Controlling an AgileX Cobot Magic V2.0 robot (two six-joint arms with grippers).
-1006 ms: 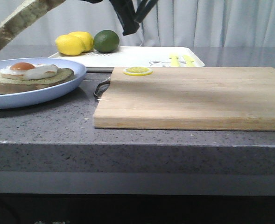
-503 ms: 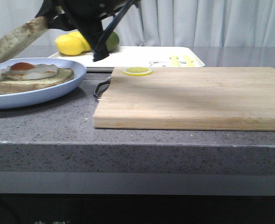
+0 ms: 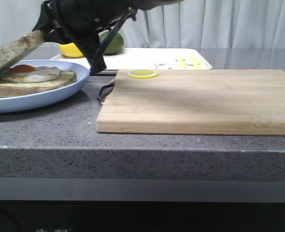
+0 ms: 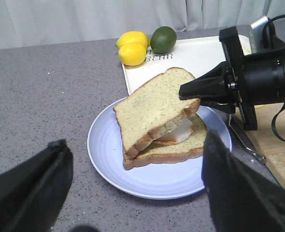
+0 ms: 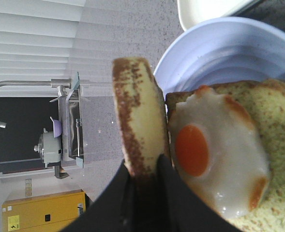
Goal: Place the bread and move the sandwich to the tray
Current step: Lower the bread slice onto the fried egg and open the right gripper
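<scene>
My right gripper (image 3: 44, 33) is shut on the bread (image 3: 12, 51), a thick greenish-tan slice with brown crust. It holds the slice tilted over the fried egg (image 3: 30, 72), its low edge near the lower slice (image 3: 36, 84) on the pale blue plate (image 3: 60, 94). The left wrist view shows the bread (image 4: 154, 107) leaning on the egg and the right gripper (image 4: 190, 91) pinching its far corner. The right wrist view shows the bread (image 5: 138, 130) edge-on between the fingers, beside the egg (image 5: 215, 159). My left gripper (image 4: 135, 188) is open, above the table in front of the plate (image 4: 108, 150). The white tray (image 3: 147, 58) lies behind.
A pale wooden board (image 3: 200, 99) with a lemon slice (image 3: 142, 73) fills the middle and right. Two lemons (image 4: 131, 47) and a lime (image 4: 162, 38) sit at the tray's far left corner (image 4: 190, 50). A metal utensil (image 3: 104, 91) lies between plate and board.
My right gripper has come down and leftward with the bread, from high above the plate to resting tilted over the egg.
</scene>
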